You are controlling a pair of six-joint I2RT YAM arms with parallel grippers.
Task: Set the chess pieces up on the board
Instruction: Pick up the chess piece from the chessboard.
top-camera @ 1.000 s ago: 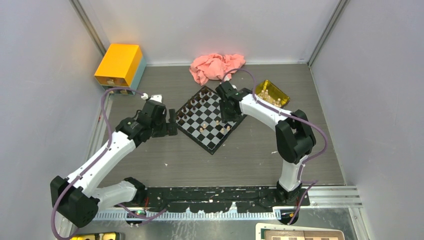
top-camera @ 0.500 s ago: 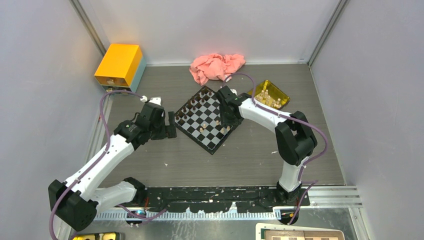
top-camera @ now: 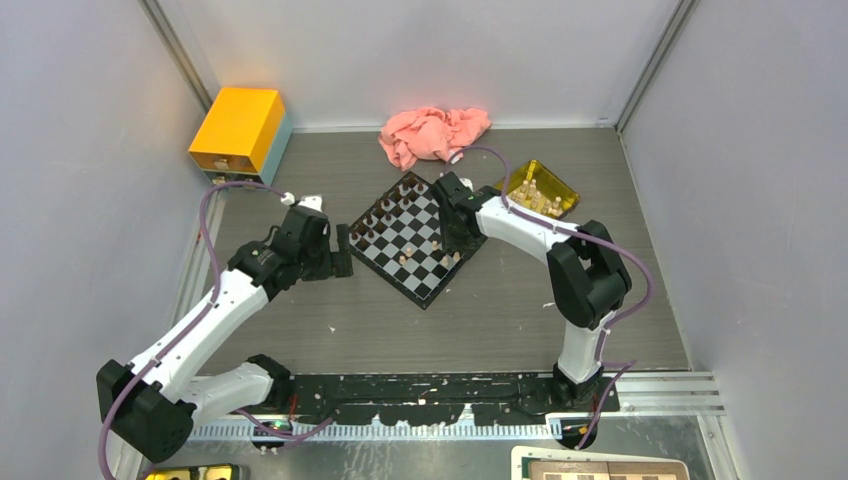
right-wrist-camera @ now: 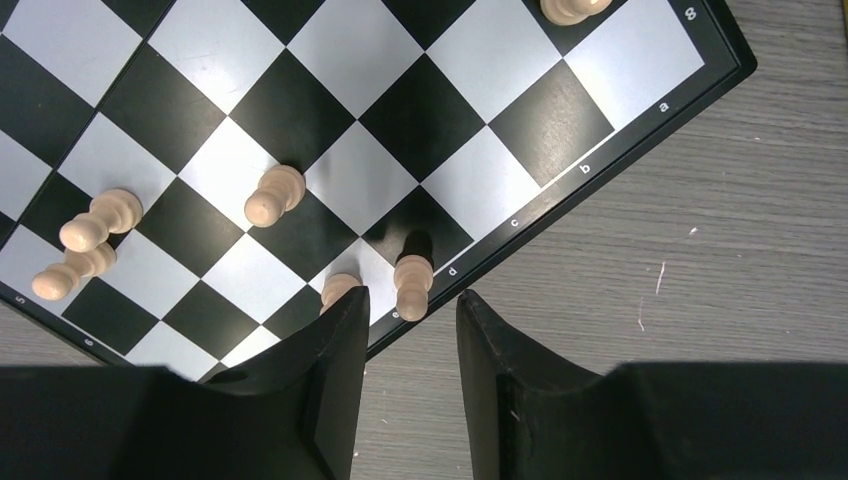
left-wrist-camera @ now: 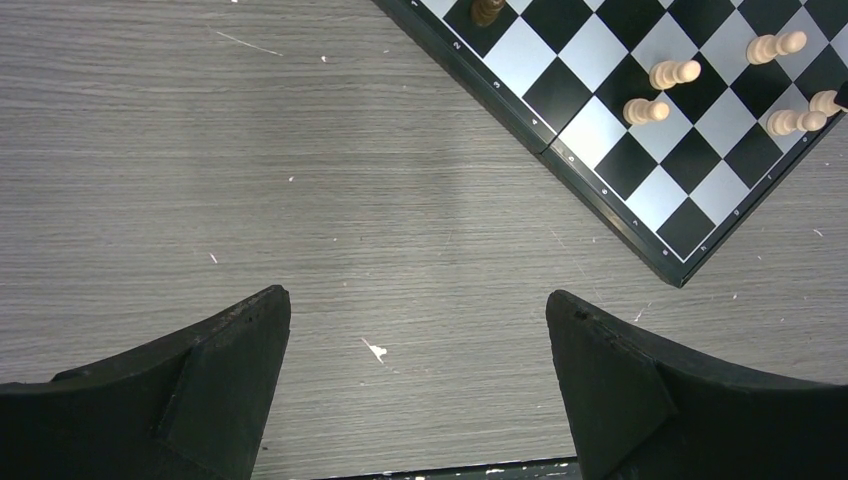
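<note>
Chess piece stands ungripped; right gripper narrowed around it; left gripper stays wide, empty.

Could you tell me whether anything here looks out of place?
The board lies turned cornerwise, not square with the table. A crumpled pink cloth sits just behind it. Nothing looks spilled or broken.

Top camera high, facing down – wrist cameras close, seemingly near-vertical – all share board
</note>
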